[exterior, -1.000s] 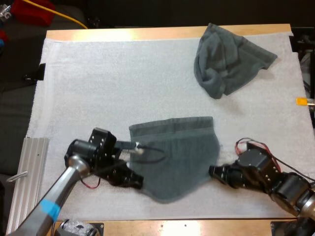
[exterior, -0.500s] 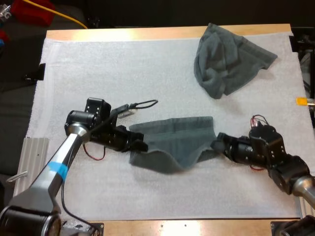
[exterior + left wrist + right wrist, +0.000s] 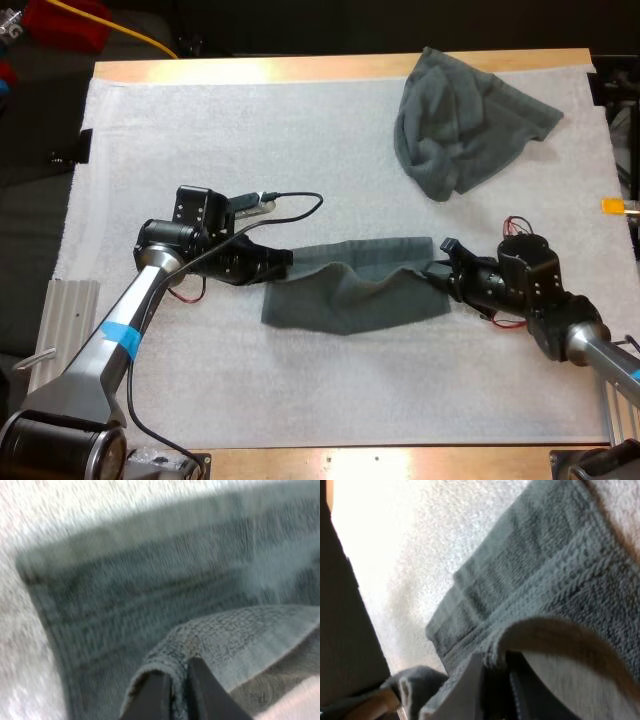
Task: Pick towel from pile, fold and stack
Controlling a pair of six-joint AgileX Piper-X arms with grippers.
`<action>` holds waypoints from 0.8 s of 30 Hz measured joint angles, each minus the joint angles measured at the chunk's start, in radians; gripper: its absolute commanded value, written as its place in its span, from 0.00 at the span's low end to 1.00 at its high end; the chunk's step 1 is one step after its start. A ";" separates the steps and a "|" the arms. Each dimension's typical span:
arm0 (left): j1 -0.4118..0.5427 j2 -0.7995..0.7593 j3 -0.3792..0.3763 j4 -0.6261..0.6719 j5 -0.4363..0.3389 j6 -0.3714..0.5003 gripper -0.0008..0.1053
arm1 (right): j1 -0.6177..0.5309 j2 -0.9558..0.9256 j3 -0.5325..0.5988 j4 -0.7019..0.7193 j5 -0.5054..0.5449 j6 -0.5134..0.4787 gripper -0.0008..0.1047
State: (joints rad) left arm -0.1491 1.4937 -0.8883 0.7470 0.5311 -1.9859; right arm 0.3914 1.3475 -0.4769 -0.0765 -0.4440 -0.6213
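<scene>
the flat towel (image 3: pixel 350 298) lay on the white mat (image 3: pixel 200 150) nearest to where i stood, so i placed everything else by it. its near part was turned up and over toward its far hem, which made it a long narrow band. at its left end the left gripper (image 3: pixel 288 262) was pinched tight on a fold of terry, the cloth squeezed between both black fingers (image 3: pixel 160 700). at its right end the right gripper (image 3: pixel 437 272) was clamped on the raised edge the same way, low over the cloth. i judged this to be the first fold, about half laid. the next move seemed to call for setting the carried edge down square on the far hem, then both letting go together. well beyond the flat towel's right end, toward the far side of the mat, sat the crumpled towel (image 3: pixel 465 125), untouched. by my count there were two towels, two grippers and one mat.
</scene>
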 measured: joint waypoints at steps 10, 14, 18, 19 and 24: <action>0.000 0.007 0.000 -0.078 -0.094 -0.001 0.01 | 0.000 0.075 0.000 -0.114 0.056 0.064 0.01; 0.000 0.039 0.000 -0.070 -0.095 -0.001 0.01 | 0.000 0.089 0.000 -0.135 0.072 0.075 0.01; 0.000 0.075 0.000 -0.069 -0.097 0.001 0.01 | 0.000 0.090 0.000 -0.159 0.076 0.075 0.01; 0.000 0.078 0.000 -0.069 -0.098 0.001 0.01 | 0.000 0.090 0.000 -0.166 0.078 0.075 0.01; 0.000 0.079 0.000 -0.071 -0.116 0.001 0.01 | 0.000 0.090 0.000 -0.175 0.090 0.075 0.01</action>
State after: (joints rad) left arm -0.1491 1.5730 -0.8883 0.6765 0.4155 -1.9849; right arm 0.3914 1.4372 -0.4769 -0.2515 -0.3545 -0.5459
